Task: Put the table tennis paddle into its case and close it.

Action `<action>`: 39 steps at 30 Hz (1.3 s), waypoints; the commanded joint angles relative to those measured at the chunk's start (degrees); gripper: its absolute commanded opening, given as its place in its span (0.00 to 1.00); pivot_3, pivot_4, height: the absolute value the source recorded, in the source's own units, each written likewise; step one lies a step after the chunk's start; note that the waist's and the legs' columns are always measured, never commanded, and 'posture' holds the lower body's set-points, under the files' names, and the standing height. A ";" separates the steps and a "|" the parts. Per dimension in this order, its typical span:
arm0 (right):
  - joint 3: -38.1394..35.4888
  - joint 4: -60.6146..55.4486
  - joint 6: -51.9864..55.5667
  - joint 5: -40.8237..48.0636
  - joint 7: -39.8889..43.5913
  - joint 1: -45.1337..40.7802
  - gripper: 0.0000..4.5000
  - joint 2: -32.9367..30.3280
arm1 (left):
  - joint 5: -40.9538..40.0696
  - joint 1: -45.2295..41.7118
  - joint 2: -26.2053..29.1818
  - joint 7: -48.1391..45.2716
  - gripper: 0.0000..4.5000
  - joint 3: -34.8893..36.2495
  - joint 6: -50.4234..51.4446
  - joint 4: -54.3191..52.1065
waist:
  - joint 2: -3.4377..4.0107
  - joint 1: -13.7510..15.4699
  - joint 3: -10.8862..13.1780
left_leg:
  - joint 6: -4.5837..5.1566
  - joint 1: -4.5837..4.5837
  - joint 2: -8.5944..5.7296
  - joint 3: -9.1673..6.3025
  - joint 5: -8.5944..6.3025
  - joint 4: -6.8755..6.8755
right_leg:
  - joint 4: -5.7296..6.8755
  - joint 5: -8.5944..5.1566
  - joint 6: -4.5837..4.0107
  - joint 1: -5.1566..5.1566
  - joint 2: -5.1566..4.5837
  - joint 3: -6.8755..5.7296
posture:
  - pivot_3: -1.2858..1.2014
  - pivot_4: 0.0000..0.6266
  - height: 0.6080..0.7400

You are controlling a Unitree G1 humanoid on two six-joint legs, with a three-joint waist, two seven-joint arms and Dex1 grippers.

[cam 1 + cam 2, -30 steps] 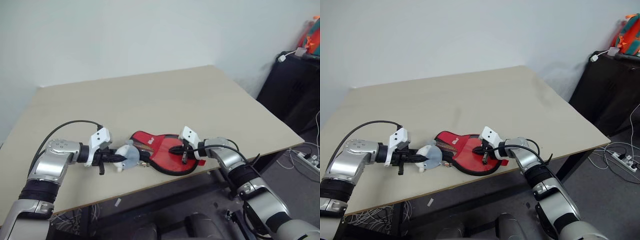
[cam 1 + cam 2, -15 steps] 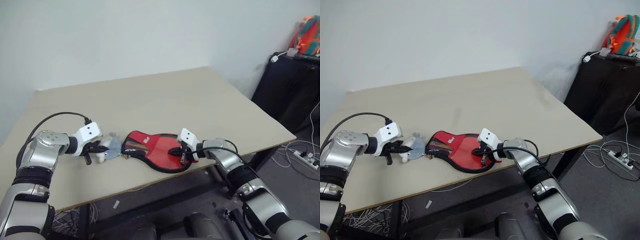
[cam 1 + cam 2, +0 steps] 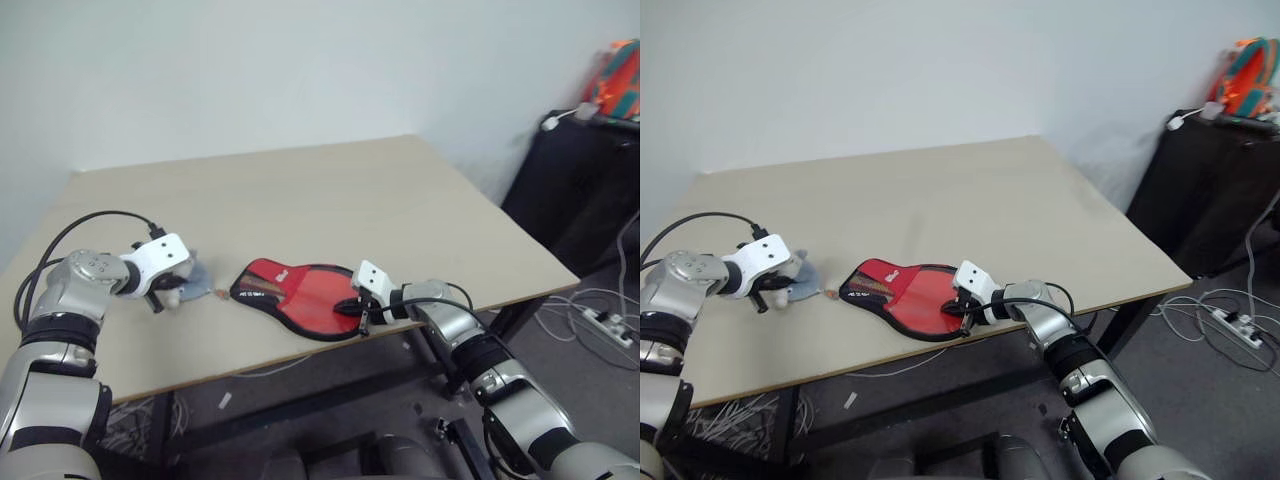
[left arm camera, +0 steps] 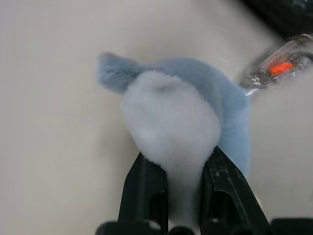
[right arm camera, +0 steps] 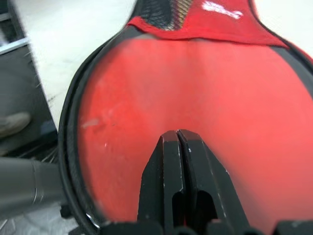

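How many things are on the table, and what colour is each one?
Red and black: 1, the case with the paddle inside.
Light blue and white: 1, a fluffy toy squeezed in the left hand.
Total: 2

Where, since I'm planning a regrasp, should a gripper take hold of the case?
Probably its narrow neck end, approached from the robot's left. The case lies flat on the table, so the broad red face offers no pinch; the neck is slim, and the shut right gripper rests on the round part.
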 commanded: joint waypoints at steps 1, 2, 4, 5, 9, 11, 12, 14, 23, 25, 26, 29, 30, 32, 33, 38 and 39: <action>1.21 1.91 1.08 -2.25 0.08 1.24 0.00 -1.13 | 0.64 -3.69 0.94 3.15 0.07 1.90 1.15 1.62 | -0.10 0.18 0.31 | -0.39 0.62 -0.07 -0.05 0.21 0.16 | 0.37 -0.52 -0.83 0.41 0.01 -0.18 | 0.52 0.00 1.00; 1.23 1.85 1.04 -2.27 0.05 1.27 0.00 -1.15 | -0.56 -3.90 0.30 1.95 0.07 2.56 1.31 1.22 | -0.09 0.16 0.32 | -0.93 1.04 -0.20 -0.18 0.51 0.29 | 0.62 -0.79 -1.25 0.40 -0.16 -0.61 | 0.52 0.00 1.00; 1.17 1.86 1.01 -2.49 -0.40 1.25 0.00 -1.11 | -3.27 -4.21 -0.76 -0.59 0.07 4.21 1.96 0.40 | 0.08 -0.12 0.37 | -1.76 1.20 -0.67 -0.91 1.03 0.35 | 0.73 -0.83 -1.28 0.56 -0.40 -1.01 | 0.52 0.00 1.00; 1.13 1.88 1.00 -2.59 -0.64 1.24 0.00 -1.09 | -3.95 -4.34 -1.00 -1.23 0.07 4.73 2.05 0.22 | 0.12 -0.42 0.40 | -2.33 1.30 -0.73 -1.10 1.39 0.41 | 0.78 -0.85 -1.30 0.65 -0.39 -1.15 | 0.52 0.00 1.00; 0.99 1.78 1.11 -2.71 -0.69 1.33 0.00 -0.99 | -7.20 -4.81 -1.48 -4.83 0.07 7.42 2.91 -0.33 | 0.07 -0.60 0.39 | -2.94 0.93 -0.97 -0.89 1.50 1.24 | 0.75 -0.80 -1.17 0.43 -0.33 -1.19 | 0.52 0.00 1.00; 0.98 1.72 1.09 -2.78 -0.72 1.40 0.00 -0.93 | -8.91 -4.78 -1.79 -5.85 0.07 9.02 2.98 -0.99 | 0.07 -0.51 0.39 | -3.26 0.72 -1.04 -0.85 1.28 1.58 | 0.75 -0.82 -1.17 0.34 -0.32 -1.03 | 0.52 0.00 1.00; 0.99 1.69 1.07 -2.80 -0.79 1.43 0.00 -0.91 | -9.39 -4.76 -1.90 -5.99 0.07 9.53 3.22 -1.15 | 0.05 -0.40 0.39 | -3.35 0.63 -1.06 -0.85 1.22 1.67 | 0.74 -0.84 -1.17 0.31 -0.32 -1.01 | 0.52 0.00 1.00; 1.00 1.69 1.03 -2.82 -0.95 1.44 0.00 -0.84 | -9.77 -4.63 -1.97 -6.33 0.07 10.03 3.52 -1.38 | 0.04 -0.31 0.41 | -3.50 0.57 -1.07 -0.85 1.13 1.77 | 0.74 -0.85 -1.17 0.27 -0.31 -0.98 | 0.52 0.00 1.00; 1.00 1.91 0.67 -2.96 -1.27 1.36 0.00 -0.54 | -12.10 -3.85 -2.15 -7.14 0.51 12.09 6.10 -2.39 | 0.01 -0.30 0.41 | -3.53 0.60 -1.06 -0.87 1.11 1.77 | 0.75 -0.92 -1.29 0.27 -0.30 -0.97 | 0.52 0.00 1.00; 1.06 1.85 0.60 -3.00 -1.19 1.38 0.00 -0.57 | -12.13 -3.83 -2.16 -6.75 0.62 12.31 6.11 -2.32 | 0.01 -0.30 0.41 | -3.53 0.60 -1.06 -0.86 1.11 1.77 | 0.75 -0.92 -1.28 0.28 -0.30 -0.95 | 0.52 0.00 1.00; 1.07 1.80 0.59 -2.99 -1.14 1.40 0.00 -0.59 | -12.16 -3.84 -2.14 -6.63 0.67 12.36 6.10 -2.27 | 0.01 -0.30 0.41 | -3.54 0.60 -1.06 -0.86 1.11 1.77 | 0.75 -0.92 -1.28 0.28 -0.30 -0.95 | 0.52 0.00 1.00; 1.12 1.73 0.59 -2.97 -1.05 1.41 0.00 -0.61 | -12.08 -3.86 -2.05 -5.94 0.85 12.39 5.88 -2.15 | 0.01 -0.31 0.41 | -3.54 0.60 -1.06 -0.86 1.10 1.77 | 0.75 -0.92 -1.28 0.27 -0.30 -0.94 | 0.52 0.00 1.00; 1.13 1.71 0.61 -2.97 -1.04 1.42 0.00 -0.61 | -12.07 -3.82 -2.02 -5.97 0.89 12.37 5.82 -2.18 | 0.01 -0.31 0.41 | -3.55 0.60 -1.06 -0.85 1.10 1.77 | 0.75 -0.92 -1.28 0.27 -0.30 -0.94 | 0.52 0.00 1.00; 1.15 1.61 0.66 -2.95 -1.01 1.46 0.00 -0.63 | -12.12 -3.60 -2.00 -6.50 0.99 12.38 5.40 -2.48 | 0.01 -0.30 0.41 | -3.55 0.60 -1.06 -0.85 1.10 1.77 | 0.75 -0.92 -1.28 0.27 -0.30 -0.93 | 0.52 0.00 1.00; 1.15 1.59 0.67 -2.95 -1.00 1.46 0.00 -0.63 | -12.13 -3.50 -2.02 -6.61 0.99 12.46 5.25 -2.62 | 0.01 -0.30 0.41 | -3.55 0.60 -1.06 -0.84 1.10 1.77 | 0.75 -0.92 -1.28 0.27 -0.30 -0.93 | 0.52 0.00 1.00; 1.26 1.53 0.66 -3.00 -1.07 1.59 0.00 -0.50 | -12.22 -3.27 -1.92 -6.33 0.99 12.88 5.08 -3.03 | 0.01 -0.30 0.41 | -3.56 0.61 -1.06 -0.85 1.09 1.77 | 0.75 -0.93 -1.29 0.27 -0.30 -0.93 | 0.52 0.00 1.00; 1.27 1.57 0.64 -3.00 -1.07 1.57 0.00 -0.47 | -12.41 -3.25 -1.86 -6.42 0.99 13.08 4.95 -3.12 | 0.02 -0.30 0.42 | -3.56 0.61 -1.06 -0.85 1.09 1.77 | 0.74 -0.93 -1.29 0.27 -0.30 -0.93 | 0.52 0.00 1.00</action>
